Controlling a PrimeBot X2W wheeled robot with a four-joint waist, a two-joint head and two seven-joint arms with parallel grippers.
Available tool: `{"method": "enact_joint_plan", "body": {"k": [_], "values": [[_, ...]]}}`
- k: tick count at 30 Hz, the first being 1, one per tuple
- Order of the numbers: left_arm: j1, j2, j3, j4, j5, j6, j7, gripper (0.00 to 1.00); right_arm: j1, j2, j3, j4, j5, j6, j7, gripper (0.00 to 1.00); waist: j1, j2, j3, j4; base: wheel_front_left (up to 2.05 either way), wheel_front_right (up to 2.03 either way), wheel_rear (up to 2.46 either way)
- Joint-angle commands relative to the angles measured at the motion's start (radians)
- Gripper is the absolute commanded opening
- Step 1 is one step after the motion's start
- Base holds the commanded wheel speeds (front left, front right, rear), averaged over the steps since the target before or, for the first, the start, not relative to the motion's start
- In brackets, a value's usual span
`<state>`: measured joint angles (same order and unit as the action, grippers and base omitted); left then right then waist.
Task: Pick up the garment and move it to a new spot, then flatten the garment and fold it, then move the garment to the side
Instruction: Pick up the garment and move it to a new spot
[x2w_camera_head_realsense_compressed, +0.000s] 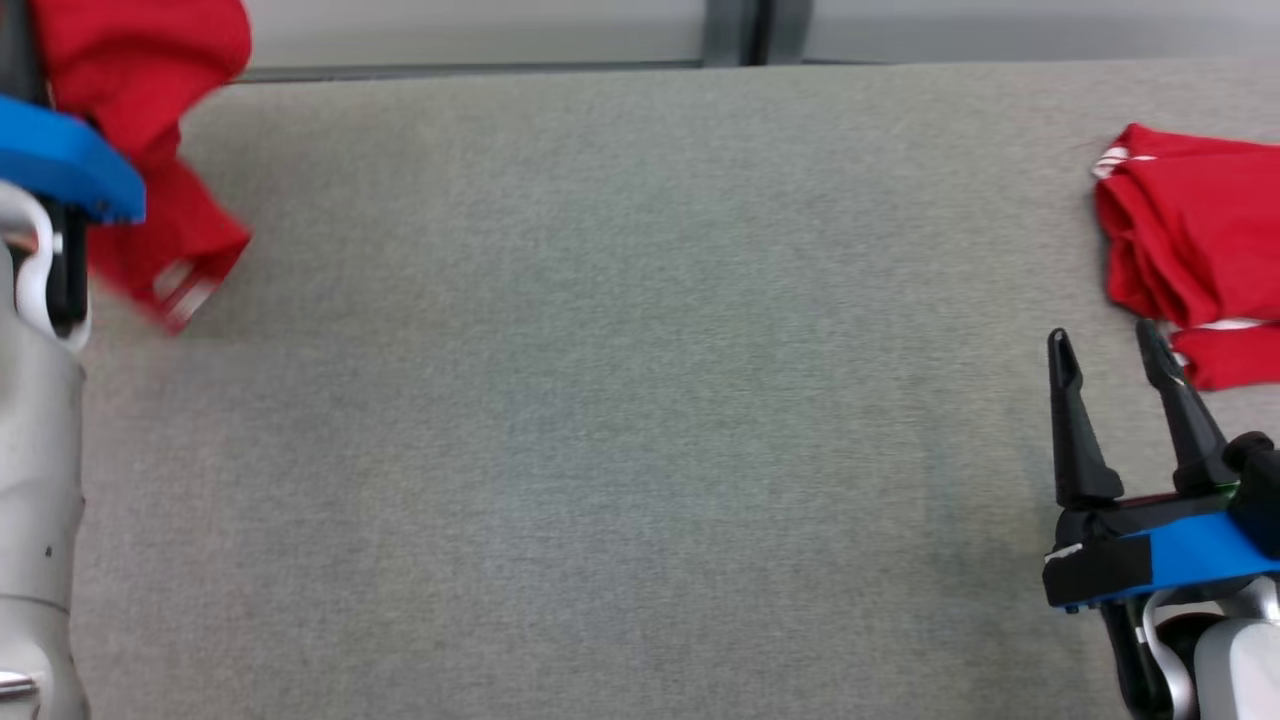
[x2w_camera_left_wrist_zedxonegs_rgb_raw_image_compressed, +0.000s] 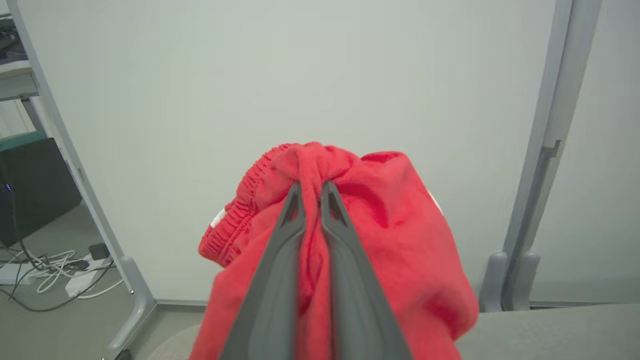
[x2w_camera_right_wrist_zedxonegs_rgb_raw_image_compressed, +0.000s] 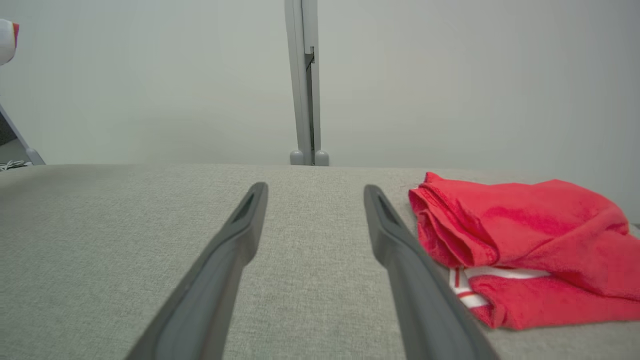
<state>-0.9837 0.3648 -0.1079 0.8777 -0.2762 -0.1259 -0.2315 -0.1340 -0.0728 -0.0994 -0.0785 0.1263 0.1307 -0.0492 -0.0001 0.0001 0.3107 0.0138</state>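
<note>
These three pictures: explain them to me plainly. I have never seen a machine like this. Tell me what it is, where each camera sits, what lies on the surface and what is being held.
This is a wheeled robot with two arms, each ending in a gripper with two long dark fingers. The head view looks down from its head onto a grey padded table. The other two pictures come from cameras on the wrists, looking along each gripper's fingers.

The left gripper is shut on a red garment, pinching a bunch of cloth near its elastic waistband; the head view shows the garment hanging at the far left corner. The right gripper is open and holds nothing. Beside it, on the table, lies a second red garment with white stripes, loosely folded.
</note>
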Motion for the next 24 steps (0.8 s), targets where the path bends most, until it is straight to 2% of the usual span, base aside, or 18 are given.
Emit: {"method": "enact_joint_plan", "body": {"k": [1, 4, 7, 8, 9, 14, 18, 24], "values": [[-0.021, -0.01, -0.017, -0.048, 0.013, -0.007, -0.009, 0.0, 0.014, 0.007, 0.003, 0.015, 0.011, 0.0, -0.013, 1.0, 0.0001, -0.0001, -0.036, -0.041, 0.0, 0.0, 0.0], [-0.032, -0.017, -0.038, -0.115, 0.024, -0.005, -0.01, 0.0, 0.019, 0.013, 0.004, 0.031, 0.016, 0.0, -0.027, 1.0, 0.0001, -0.0001, -0.048, -0.065, 0.0, 0.0, 0.0], [-0.049, -0.036, -0.083, -0.256, 0.033, -0.005, 0.022, 0.0, 0.018, 0.02, 0.012, 0.063, 0.032, 0.0, -0.054, 1.0, 0.0001, -0.0001, -0.057, -0.119, 0.0, 0.0, 0.0], [-0.049, -0.036, -0.083, -0.256, 0.033, -0.005, 0.022, 0.0, 0.018, 0.02, 0.012, 0.063, 0.032, 0.0, -0.054, 1.0, 0.0001, -0.0001, -0.057, -0.119, 0.0, 0.0, 0.0], [-0.048, -0.05, -0.105, -0.324, 0.034, -0.005, 0.051, 0.0, 0.018, 0.022, 0.018, 0.081, 0.042, 0.0, -0.067, 1.0, 0.0001, -0.0001, -0.058, -0.148, 0.0, 0.0, 0.0], [-0.018, -0.098, -0.158, -0.459, 0.019, -0.005, 0.117, 0.0, 0.013, 0.022, 0.032, 0.123, 0.079, 0.0, -0.102, 1.0, 0.0001, -0.0001, -0.051, -0.208, 0.0, 0.0, 0.0], [0.037, -0.13, -0.202, -0.521, 0.015, -0.002, 0.149, 0.0, 0.003, 0.022, 0.052, 0.152, 0.099, 0.0, -0.125, 1.0, 0.0001, -0.0001, -0.043, -0.245, 0.0, 0.0, 0.0], [0.154, -0.167, -0.253, -0.539, 0.004, 0.001, 0.159, 0.0, -0.007, 0.022, 0.06, 0.177, 0.112, 0.0, -0.145, 1.0, 0.0001, -0.0001, -0.037, -0.264, 0.0, 0.0, 0.0]]}}
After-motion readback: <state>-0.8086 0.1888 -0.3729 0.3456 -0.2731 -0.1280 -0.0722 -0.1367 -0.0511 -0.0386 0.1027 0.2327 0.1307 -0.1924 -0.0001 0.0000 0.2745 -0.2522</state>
